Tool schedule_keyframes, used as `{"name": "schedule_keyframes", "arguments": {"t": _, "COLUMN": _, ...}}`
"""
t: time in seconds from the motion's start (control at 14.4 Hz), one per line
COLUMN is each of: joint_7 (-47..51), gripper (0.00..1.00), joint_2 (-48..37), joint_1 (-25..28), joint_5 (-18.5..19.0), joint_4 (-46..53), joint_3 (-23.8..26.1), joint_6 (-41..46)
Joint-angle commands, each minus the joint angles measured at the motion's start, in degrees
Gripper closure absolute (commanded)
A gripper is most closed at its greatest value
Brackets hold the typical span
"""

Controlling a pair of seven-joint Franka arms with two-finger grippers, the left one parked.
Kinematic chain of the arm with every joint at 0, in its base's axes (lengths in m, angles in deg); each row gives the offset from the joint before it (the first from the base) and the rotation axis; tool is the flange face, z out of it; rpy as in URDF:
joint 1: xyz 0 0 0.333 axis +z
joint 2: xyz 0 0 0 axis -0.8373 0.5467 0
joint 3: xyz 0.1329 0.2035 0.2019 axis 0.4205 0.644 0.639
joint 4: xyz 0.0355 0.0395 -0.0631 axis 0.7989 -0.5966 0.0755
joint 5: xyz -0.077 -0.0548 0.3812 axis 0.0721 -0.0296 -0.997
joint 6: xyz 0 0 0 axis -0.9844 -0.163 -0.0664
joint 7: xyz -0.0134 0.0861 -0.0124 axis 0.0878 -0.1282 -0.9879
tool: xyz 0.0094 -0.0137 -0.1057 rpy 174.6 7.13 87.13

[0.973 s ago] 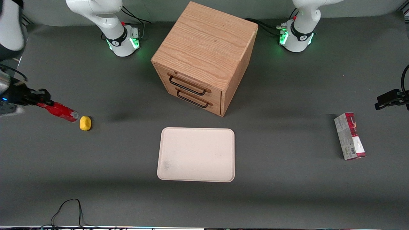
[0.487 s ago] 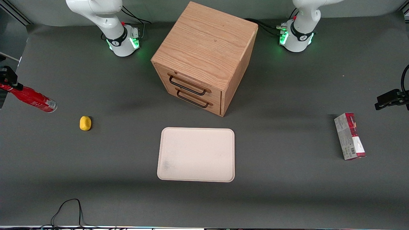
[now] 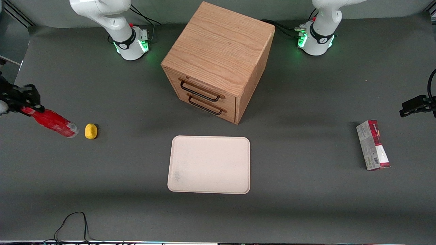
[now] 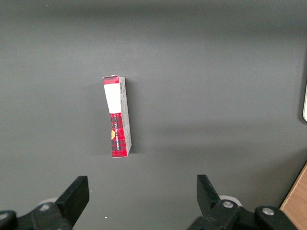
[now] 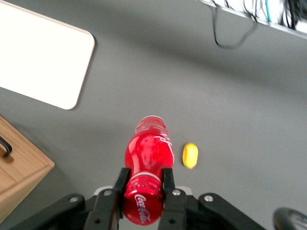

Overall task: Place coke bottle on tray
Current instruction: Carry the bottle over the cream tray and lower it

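Transport step, I reckon: my end effector (image 3: pixel 29 102), out at the working arm's end of the tabletop (image 3: pixel 306 204), is clamped on the coke bottle (image 3: pixel 51 119), tilted beside the yellow lump (image 3: pixel 91 131); next I must swing it to the tray (image 3: pixel 177 153).

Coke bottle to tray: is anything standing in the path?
The gripper is shut on the small red coke bottle, at the working arm's end. The small yellow rounded lump lies on the table between it and the flat cream-beige tray; carried above it, nothing else intervenes.
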Motion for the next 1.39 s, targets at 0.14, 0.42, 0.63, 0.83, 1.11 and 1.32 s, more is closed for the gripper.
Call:
{"name": "schedule_keyframes", "arguments": {"t": 0.14, "joint_7": 7.8, "gripper": 1.0, "joint_2": 14.5, "joint_1": 6.8, "joint_5": -0.1, "joint_4": 17.9, "joint_3": -0.3, "joint_6": 1.8}}
{"name": "schedule_keyframes", "arguments": {"t": 0.42, "joint_7": 19.0, "gripper": 1.0, "joint_2": 21.0, "joint_1": 14.1, "joint_5": 0.2, "joint_4": 22.8, "joint_3": -0.3, "joint_6": 1.1}}
{"name": "schedule_keyframes", "arguments": {"t": 0.63, "joint_7": 22.0, "gripper": 1.0, "joint_2": 22.1, "joint_1": 17.5, "joint_5": 0.4, "joint_4": 23.6, "joint_3": -0.3, "joint_6": 0.9}}
{"name": "schedule_keyframes", "arguments": {"t": 0.83, "joint_7": 23.3, "gripper": 1.0, "joint_2": 22.1, "joint_1": 19.8, "joint_5": 0.5, "joint_4": 23.6, "joint_3": -0.3, "joint_6": 0.4}}
{"name": "schedule_keyframes", "arguments": {"t": 1.11, "joint_7": 23.2, "gripper": 1.0, "joint_2": 22.4, "joint_1": 20.6, "joint_5": 0.5, "joint_4": 23.6, "joint_3": 2.1, "joint_6": -1.0}}
{"name": "schedule_keyframes", "arguments": {"t": 1.32, "joint_7": 22.4, "gripper": 1.0, "joint_2": 25.2, "joint_1": 20.6, "joint_5": 0.4, "joint_4": 23.5, "joint_3": 2.5, "joint_6": -2.9}}
